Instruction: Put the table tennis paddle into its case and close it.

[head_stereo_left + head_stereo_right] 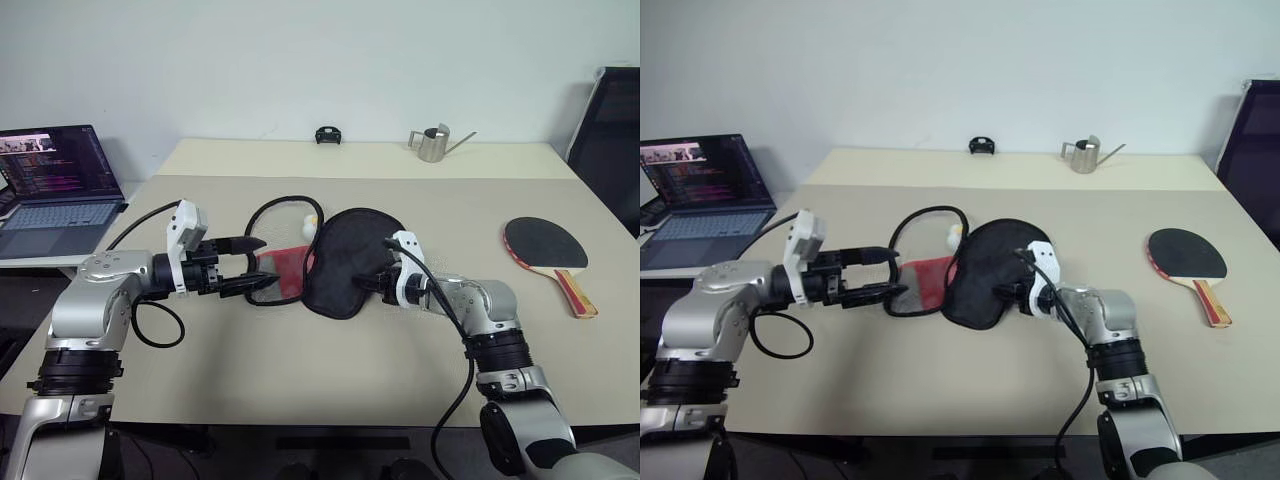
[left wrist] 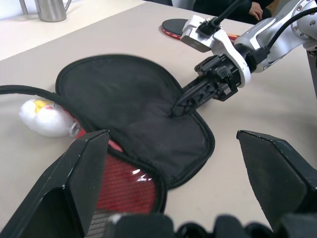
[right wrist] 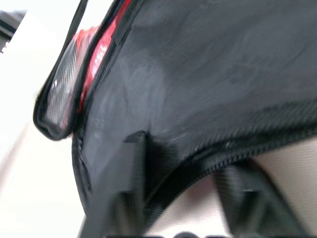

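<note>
Fingers of our right gripper (image 2: 179, 107) pinch the unzipped case (image 1: 345, 262)'s flap; left gripper (image 1: 243, 268) spread beside it. Paddle (image 1: 548, 248) lies well apart on the bench (image 1: 330, 370); packing and closing remain.

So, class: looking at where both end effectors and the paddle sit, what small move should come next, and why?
Probably lift the case's black flap with the right end effector, which pinches it. The case lies unzipped and the paddle still rests apart on the table, so it still needs packing. The left end effector waits open.
</note>
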You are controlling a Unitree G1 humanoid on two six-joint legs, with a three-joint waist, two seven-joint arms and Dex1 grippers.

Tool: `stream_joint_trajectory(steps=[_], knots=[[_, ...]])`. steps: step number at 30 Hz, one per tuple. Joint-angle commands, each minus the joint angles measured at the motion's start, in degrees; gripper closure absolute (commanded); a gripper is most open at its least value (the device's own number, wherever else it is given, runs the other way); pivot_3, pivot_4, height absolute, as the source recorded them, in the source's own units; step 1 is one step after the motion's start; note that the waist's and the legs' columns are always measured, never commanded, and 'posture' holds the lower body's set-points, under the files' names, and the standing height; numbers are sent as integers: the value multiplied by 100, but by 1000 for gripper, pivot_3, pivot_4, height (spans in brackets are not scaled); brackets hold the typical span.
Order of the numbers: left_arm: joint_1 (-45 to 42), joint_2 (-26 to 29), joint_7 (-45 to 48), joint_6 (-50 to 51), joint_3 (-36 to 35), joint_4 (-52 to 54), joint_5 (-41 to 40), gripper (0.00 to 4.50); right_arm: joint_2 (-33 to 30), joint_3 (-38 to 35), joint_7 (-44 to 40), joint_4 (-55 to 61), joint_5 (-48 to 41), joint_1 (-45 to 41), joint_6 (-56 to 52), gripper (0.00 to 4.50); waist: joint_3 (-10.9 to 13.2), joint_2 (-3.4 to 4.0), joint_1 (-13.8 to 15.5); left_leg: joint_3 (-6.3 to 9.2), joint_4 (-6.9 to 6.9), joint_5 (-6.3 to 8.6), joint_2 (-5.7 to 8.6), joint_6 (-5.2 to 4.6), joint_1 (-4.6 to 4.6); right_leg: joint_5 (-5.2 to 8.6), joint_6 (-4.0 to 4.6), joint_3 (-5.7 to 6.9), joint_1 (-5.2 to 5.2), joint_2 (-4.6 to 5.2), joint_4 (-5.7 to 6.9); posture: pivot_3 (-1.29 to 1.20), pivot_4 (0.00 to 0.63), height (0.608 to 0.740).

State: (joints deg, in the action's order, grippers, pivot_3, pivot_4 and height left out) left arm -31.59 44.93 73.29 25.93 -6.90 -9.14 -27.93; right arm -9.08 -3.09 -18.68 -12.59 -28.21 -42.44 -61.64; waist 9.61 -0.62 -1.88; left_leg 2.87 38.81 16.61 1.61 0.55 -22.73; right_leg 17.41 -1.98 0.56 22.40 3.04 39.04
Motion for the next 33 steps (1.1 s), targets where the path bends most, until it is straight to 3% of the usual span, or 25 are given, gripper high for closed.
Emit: stream_joint_trajectory(steps=[1, 2, 13, 24, 33], knots=[[-43, 47, -11, -76, -82, 72, -34, 0, -74, -179, -12, 27, 25, -201, 168, 4341, 0, 0, 0, 0, 0, 0, 0, 0, 0, 0, 0, 0, 0, 0, 0, 0, 150, 740], [-44, 44, -15, -80, -79, 71, -34, 0, -83, -198, -5, 11, 33, -213, 185, 4489, 0, 0, 0, 0, 0, 0, 0, 0, 0, 0, 0, 0, 0, 0, 0, 0, 150, 740], [-103, 11, -35, -94, -34, 47, -9, 0, -326, -537, 24, -507, 67, -543, 330, 4489, 0, 0, -1, -1, 0, 0, 0, 0, 0, 0, 0, -1, 0, 0, 1, 0, 150, 740], [-216, -20, -56, -100, 32, 17, 34, 0, -1449, -21, -1039, -1913, 727, -1265, 909, 4489, 1, 1, -4, -3, 1, 8, 1, -14, -1, 0, 0, 0, 0, 0, 0, 0, 150, 740], [-200, -12, -79, -92, 58, 67, 42, 0, -1698, -85, -1368, -2194, 898, -1336, 719, 4489, 1, 1, -5, -5, 0, 7, 0, -12, -4, 0, 0, -2, 0, 1, -3, 0, 150, 740]])
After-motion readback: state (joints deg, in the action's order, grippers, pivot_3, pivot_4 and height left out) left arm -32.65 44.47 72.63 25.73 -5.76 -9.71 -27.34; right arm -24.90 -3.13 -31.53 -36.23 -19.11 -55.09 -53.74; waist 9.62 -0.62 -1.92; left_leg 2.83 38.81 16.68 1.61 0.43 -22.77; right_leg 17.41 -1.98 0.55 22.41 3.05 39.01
